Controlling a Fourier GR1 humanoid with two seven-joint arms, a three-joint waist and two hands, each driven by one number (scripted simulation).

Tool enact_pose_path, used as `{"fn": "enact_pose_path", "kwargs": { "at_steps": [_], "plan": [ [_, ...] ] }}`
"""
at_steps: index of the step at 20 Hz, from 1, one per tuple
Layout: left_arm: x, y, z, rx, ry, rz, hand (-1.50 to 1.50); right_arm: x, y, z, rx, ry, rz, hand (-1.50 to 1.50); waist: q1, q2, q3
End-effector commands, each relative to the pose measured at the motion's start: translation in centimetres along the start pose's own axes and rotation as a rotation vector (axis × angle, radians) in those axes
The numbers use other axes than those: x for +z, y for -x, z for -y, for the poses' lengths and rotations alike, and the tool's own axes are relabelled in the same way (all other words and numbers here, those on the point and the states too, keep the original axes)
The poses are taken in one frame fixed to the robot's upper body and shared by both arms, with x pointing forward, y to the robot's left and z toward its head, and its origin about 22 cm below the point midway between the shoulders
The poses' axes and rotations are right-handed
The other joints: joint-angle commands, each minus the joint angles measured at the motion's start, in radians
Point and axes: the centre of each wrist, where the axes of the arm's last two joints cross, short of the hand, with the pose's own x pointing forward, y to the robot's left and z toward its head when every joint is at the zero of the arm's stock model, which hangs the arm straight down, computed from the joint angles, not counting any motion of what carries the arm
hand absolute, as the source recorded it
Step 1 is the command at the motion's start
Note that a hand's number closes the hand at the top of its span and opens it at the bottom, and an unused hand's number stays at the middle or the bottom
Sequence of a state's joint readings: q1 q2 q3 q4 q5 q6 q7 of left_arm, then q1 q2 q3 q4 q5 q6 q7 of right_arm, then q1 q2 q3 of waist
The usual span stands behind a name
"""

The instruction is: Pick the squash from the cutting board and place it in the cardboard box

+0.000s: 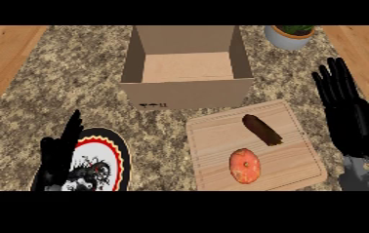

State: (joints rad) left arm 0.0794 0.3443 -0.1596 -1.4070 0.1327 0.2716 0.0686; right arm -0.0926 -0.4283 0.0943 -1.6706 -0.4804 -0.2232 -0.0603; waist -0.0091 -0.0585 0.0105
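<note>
Wooden cutting board [288,171] carries one squash [261,129], one round reddish fruit.

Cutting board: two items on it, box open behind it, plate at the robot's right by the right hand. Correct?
One error. The plate lies at the robot's left, by the left hand, not the right. The head view shows it. The rest holds: the cutting board bears two items, and the open cardboard box stands behind it.

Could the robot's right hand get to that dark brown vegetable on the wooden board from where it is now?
Probably yes: the right hand is open beside the board, and nothing lies between it and the squash.
</note>
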Motion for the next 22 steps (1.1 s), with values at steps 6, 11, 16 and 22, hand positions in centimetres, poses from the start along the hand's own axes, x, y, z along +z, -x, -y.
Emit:
{"fn": "enact_pose_path", "kwargs": {
  "at_steps": [6, 11, 16, 22],
  "plan": [
    [-2.0, -6.1, -1.8, -0.157, -0.061, 0.258, 0.00, 0.9, -1.7, -4.6, 0.175, 0.379, 0.344, -1.50, -0.013, 0.050, -0.013],
    [-1.2, -4.9, -1.4, -0.108, -0.007, 0.203, 0.00, 5.5, 5.8, -2.7, 0.370, 0.829, 0.061, -1.50, -0.019, 0.055, -0.012],
    [-2.0, -6.1, -0.9, -0.107, 0.016, 0.218, 0.00, 9.7, 6.5, -7.1, 0.481, 0.794, 0.125, -1.50, -0.001, 0.058, -0.012],
    [-1.5, -5.7, -1.5, -0.116, 0.018, 0.221, 0.00, 14.4, 7.8, -1.8, 0.815, 0.573, -0.163, -1.50, 0.005, 0.066, -0.020]
  ]
}}
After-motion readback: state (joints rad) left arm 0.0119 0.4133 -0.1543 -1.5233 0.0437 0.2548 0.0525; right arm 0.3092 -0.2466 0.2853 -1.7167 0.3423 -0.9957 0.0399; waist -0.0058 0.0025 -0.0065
